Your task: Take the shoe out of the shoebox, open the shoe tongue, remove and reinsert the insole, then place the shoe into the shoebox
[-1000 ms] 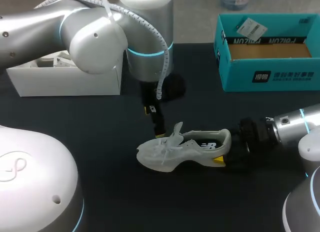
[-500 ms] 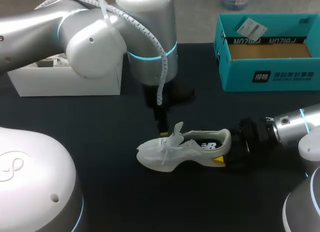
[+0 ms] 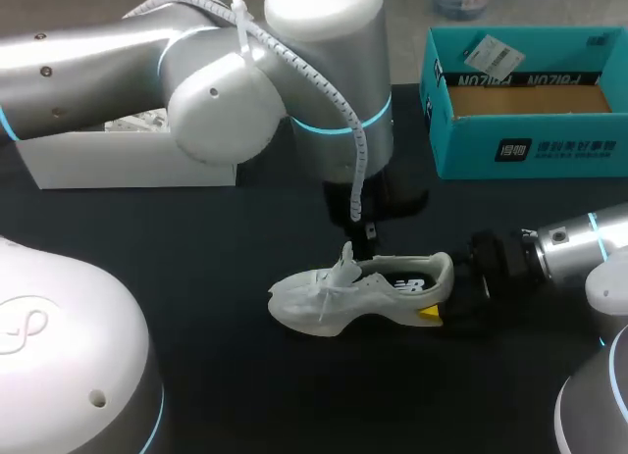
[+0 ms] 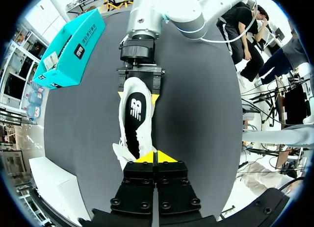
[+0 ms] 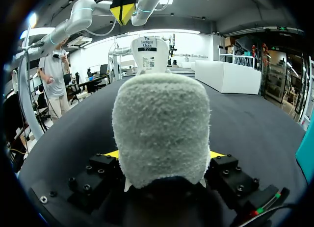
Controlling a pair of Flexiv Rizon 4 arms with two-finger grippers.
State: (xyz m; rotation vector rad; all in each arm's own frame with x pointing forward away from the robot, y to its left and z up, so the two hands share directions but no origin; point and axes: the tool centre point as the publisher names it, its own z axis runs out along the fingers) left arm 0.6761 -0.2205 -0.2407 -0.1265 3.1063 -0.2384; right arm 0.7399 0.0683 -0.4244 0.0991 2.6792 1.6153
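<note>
Right gripper (image 4: 138,95) clamps shoe (image 4: 135,120) heel; left gripper (image 4: 153,157) closed, shoe contact unclear

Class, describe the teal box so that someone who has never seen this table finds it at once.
Start at the black table, then look to its far right corner, beyond the white shoe. An open box stands there, brown inside. Unlike the white box at far left, it is teal.

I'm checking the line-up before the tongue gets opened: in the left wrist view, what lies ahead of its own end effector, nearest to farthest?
left end effector → shoe → right end effector, at the shoe's heel → right arm
</note>
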